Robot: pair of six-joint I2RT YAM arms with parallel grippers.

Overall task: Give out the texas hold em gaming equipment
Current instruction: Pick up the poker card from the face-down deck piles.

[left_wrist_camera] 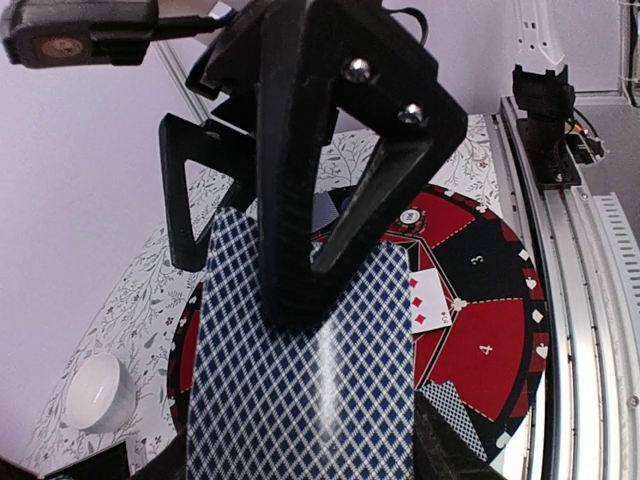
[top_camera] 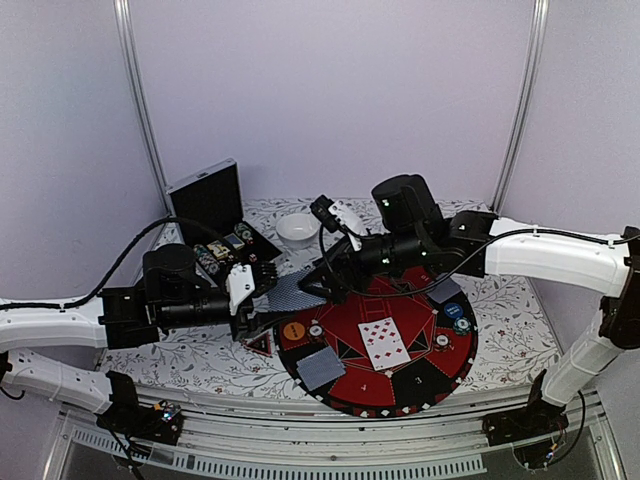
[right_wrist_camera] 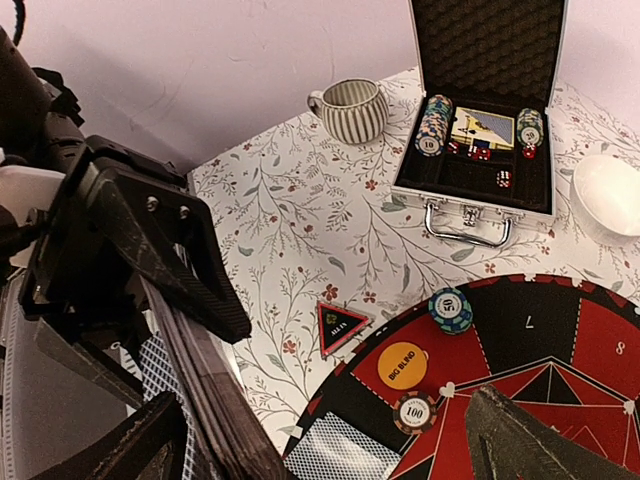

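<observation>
Left of centre in the overhead view, the left pincer (top_camera: 262, 295) is clamping the grey-blue lattice-backed card deck (top_camera: 295, 292) flat, seemingly offering it for dealing to the right pincer (top_camera: 318, 283), which is hovering with jaws wide apart.

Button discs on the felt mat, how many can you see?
2. The orange button disc lies near the left edge of the mat, beside a poker chip. The blue button disc lies near its right edge. Others may be hidden.
</observation>
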